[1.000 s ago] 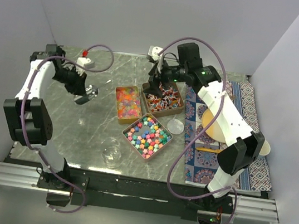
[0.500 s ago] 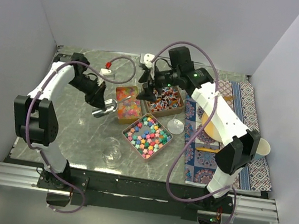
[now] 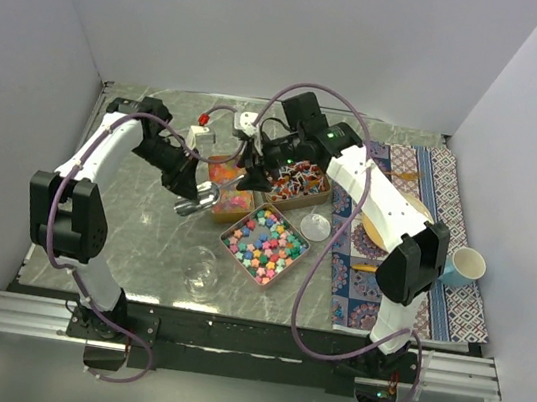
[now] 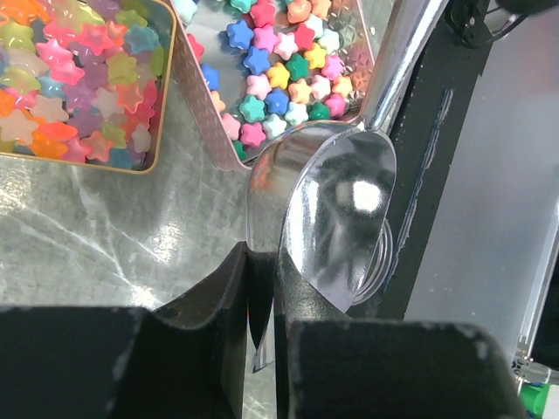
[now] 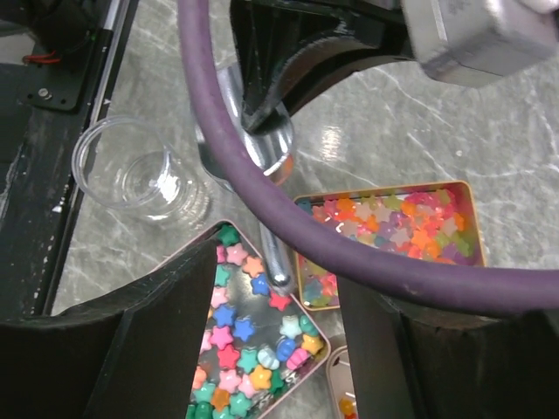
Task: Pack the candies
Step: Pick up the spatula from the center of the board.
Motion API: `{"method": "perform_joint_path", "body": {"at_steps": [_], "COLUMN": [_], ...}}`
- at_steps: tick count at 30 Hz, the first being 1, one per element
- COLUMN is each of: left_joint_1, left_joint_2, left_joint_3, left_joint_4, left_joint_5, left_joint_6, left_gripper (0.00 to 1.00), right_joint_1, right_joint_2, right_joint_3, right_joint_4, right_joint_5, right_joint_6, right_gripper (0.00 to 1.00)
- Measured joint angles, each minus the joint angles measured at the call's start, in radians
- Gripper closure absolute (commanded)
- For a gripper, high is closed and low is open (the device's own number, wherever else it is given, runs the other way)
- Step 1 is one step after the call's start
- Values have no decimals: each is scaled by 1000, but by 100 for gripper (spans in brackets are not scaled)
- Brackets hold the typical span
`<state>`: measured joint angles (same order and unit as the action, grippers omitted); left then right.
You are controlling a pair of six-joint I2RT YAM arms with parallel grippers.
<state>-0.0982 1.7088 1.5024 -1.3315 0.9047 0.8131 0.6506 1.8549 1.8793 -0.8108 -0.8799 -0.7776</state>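
Note:
Three open bronze tins hold candies: pastel stars (image 3: 264, 243), orange-pink-yellow bits (image 3: 231, 187) and twist-wrapped ones (image 3: 297, 181). My left gripper (image 3: 188, 187) is shut on a shiny metal scoop (image 3: 199, 207) just left of the tins. In the left wrist view the gripper (image 4: 262, 262) pinches the scoop's empty bowl (image 4: 336, 205), with its handle over the star candies (image 4: 279, 83). My right gripper (image 3: 251, 172) hovers open over the orange-pink tin. In the right wrist view its gripper (image 5: 275, 266) straddles the scoop's handle end (image 5: 276, 260) above the star candies (image 5: 240, 349).
A small clear glass jar (image 3: 201, 273) stands near the front, also showing in the right wrist view (image 5: 131, 170). A clear lid (image 3: 316, 227) lies right of the star tin. A patterned mat (image 3: 448, 218) on the right carries a tan plate (image 3: 378, 226) and a paper cup (image 3: 466, 263).
My left arm has swung right from the table's left side, bringing the scoop up to the tins. My right gripper has moved left from the twist-wrapped tin to over the orange-pink tin.

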Motion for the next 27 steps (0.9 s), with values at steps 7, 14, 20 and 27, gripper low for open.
{"method": "perform_joint_path", "body": {"at_steps": [7, 14, 20, 27], "left_joint_1": [-4, -14, -19, -19], "left_joint_2": [0, 0, 0, -1], "left_joint_3": [0, 0, 0, -3], "left_joint_4": [-1, 1, 13, 26], "left_joint_5": [16, 54, 58, 46], "left_joint_6": [-31, -59, -85, -109], "left_gripper": [96, 96, 96, 96], "right_joint_1": [15, 31, 39, 47], "right_joint_2": [0, 1, 15, 49], "right_joint_3": [-4, -4, -4, -4], "right_joint_4": [-3, -2, -3, -5], "right_joint_5": [0, 5, 10, 31], "right_joint_6": [13, 26, 29, 28], "right_gripper": [41, 45, 48, 54]}}
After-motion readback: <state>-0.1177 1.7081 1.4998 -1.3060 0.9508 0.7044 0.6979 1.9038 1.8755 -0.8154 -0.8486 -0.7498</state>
